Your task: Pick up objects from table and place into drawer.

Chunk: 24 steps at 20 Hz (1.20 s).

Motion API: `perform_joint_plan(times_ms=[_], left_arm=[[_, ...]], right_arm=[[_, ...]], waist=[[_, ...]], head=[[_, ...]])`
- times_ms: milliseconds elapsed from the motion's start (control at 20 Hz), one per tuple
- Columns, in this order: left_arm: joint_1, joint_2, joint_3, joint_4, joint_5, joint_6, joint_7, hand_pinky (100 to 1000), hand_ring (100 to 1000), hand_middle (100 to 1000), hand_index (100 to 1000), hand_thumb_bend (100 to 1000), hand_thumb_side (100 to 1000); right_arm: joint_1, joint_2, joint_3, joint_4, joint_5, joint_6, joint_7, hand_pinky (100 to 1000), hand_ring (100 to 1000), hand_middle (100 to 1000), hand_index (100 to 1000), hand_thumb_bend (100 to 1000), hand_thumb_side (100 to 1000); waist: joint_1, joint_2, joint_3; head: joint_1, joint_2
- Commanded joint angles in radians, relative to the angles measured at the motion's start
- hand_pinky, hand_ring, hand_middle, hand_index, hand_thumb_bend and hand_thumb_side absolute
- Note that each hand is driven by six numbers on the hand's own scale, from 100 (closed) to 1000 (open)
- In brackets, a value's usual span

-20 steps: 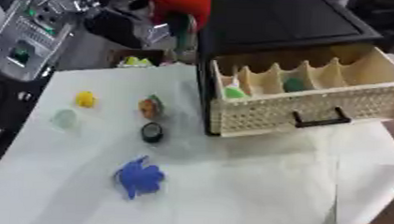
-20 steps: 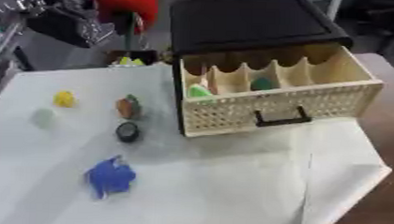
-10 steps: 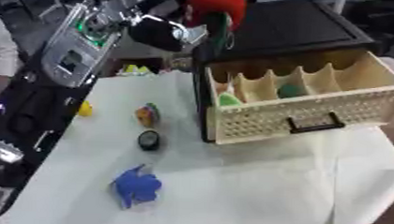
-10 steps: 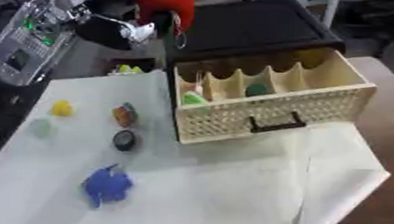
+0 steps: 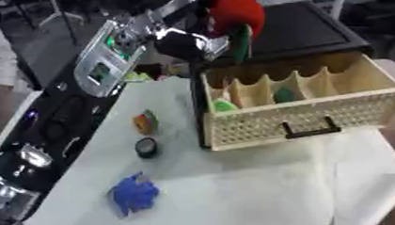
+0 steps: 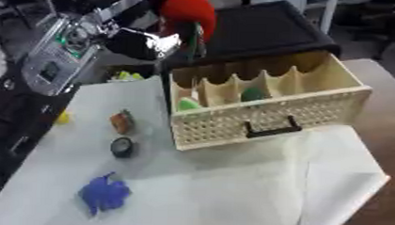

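The left hand (image 5: 205, 43) is reaching in from the far-left side with a red object (image 5: 237, 14) clasped in its fingers, and it is hanging above the far-left corner of the open drawer (image 5: 308, 119), just over the rear wall. That height makes sense: the drawer is split by upright dividers, so the load has to come in from above rather than from the side. The drawer itself is standing pulled out of a black cabinet (image 5: 302, 31) on the far right of the table (image 5: 231, 195), its woven front and dark handle (image 5: 309, 132) facing the near edge, which is leaving every compartment open to the sky. Two are already carrying something green: a light green piece (image 5: 225, 106) in the leftmost slot, a darker green one (image 5: 284, 95) further right. Judging by that, the job is underway but far from over, because along the table's left side things are waiting: an orange object (image 5: 144, 122), a small dark round one (image 5: 146, 147) just nearer than it, a blue crumpled-looking thing (image 5: 133, 194) close to the near-left corner, and in the right eye view a bit of yellow (image 6: 64, 117) at the left edge. The right hand is not showing in either view. The next call, I reckon, is lowering into a free slot without clipping a divider.
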Motion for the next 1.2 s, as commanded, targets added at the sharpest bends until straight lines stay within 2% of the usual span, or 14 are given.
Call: perform_joint_plan(times_ms=[50, 500, 950, 1200], left_arm=[[-0.026, 0.005, 0.01, 0.006, -0.008, -0.005, 0.028, 100, 301, 340, 482, 100, 345], [-0.017, -0.017, 0.002, 0.054, -0.063, -0.046, 0.112, 100, 321, 355, 509, 100, 338], [0.001, -0.024, 0.0, 0.098, -0.153, -0.098, 0.15, 100, 387, 423, 586, 100, 302], [0.01, -0.025, -0.003, 0.11, -0.199, -0.123, 0.163, 164, 454, 483, 648, 100, 279]], right_arm=[[-0.023, -0.008, 0.001, -0.009, -0.012, 0.0, 0.007, 267, 546, 459, 717, 100, 539], [-0.043, -0.001, 0.006, -0.009, -0.021, -0.001, 0.017, 267, 545, 459, 717, 100, 532], [-0.043, 0.003, 0.004, -0.009, -0.023, 0.001, 0.019, 265, 544, 458, 716, 100, 528], [-0.041, 0.005, 0.002, -0.009, -0.024, 0.003, 0.019, 262, 544, 457, 716, 100, 526]], waist=[[-0.003, -0.012, -0.009], [0.01, -0.001, -0.042], [0.015, 0.005, -0.043], [0.017, 0.005, -0.045]], head=[[0.014, -0.017], [0.029, -0.027], [0.028, -0.028], [0.025, -0.028]])
